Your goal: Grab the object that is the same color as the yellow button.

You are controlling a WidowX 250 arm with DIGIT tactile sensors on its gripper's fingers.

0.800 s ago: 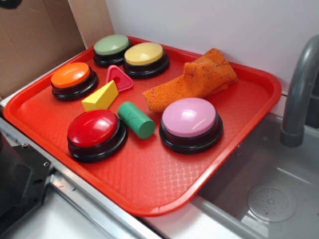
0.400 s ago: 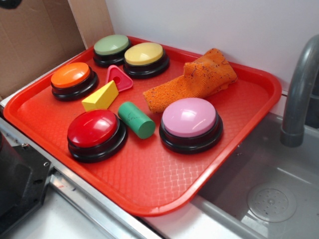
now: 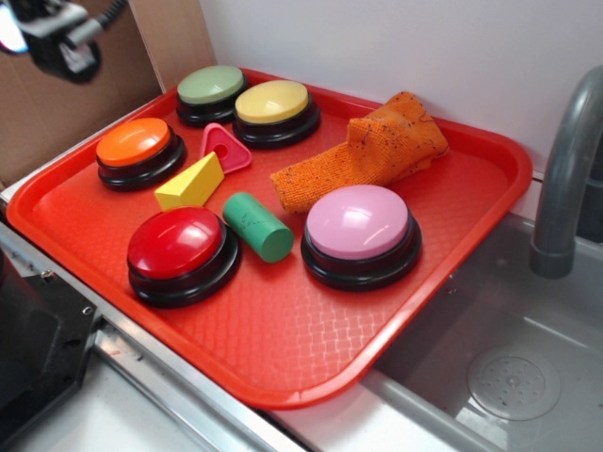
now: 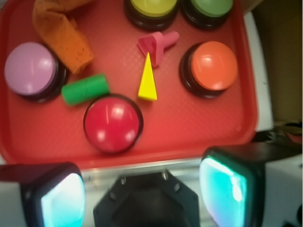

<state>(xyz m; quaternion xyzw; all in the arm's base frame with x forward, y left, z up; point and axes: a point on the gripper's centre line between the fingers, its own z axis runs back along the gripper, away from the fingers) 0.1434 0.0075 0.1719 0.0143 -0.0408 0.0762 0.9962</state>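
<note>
Our gripper (image 4: 142, 189) hangs with jaws spread wide, empty; we judge the yellow wedge (image 3: 190, 184) light and rigid, best pinched across its flat sides.

Yellow wedge block and yellow button, both on the red tray.
Wedge block (image 3: 191, 183) (image 4: 147, 79): small, matte yellow, lying flat, its narrow tip against the pink triangle piece. Yellow button (image 3: 272, 104) (image 4: 151, 7): pale domed top, black base, upright at tray's far side, beyond the wedge.
</note>
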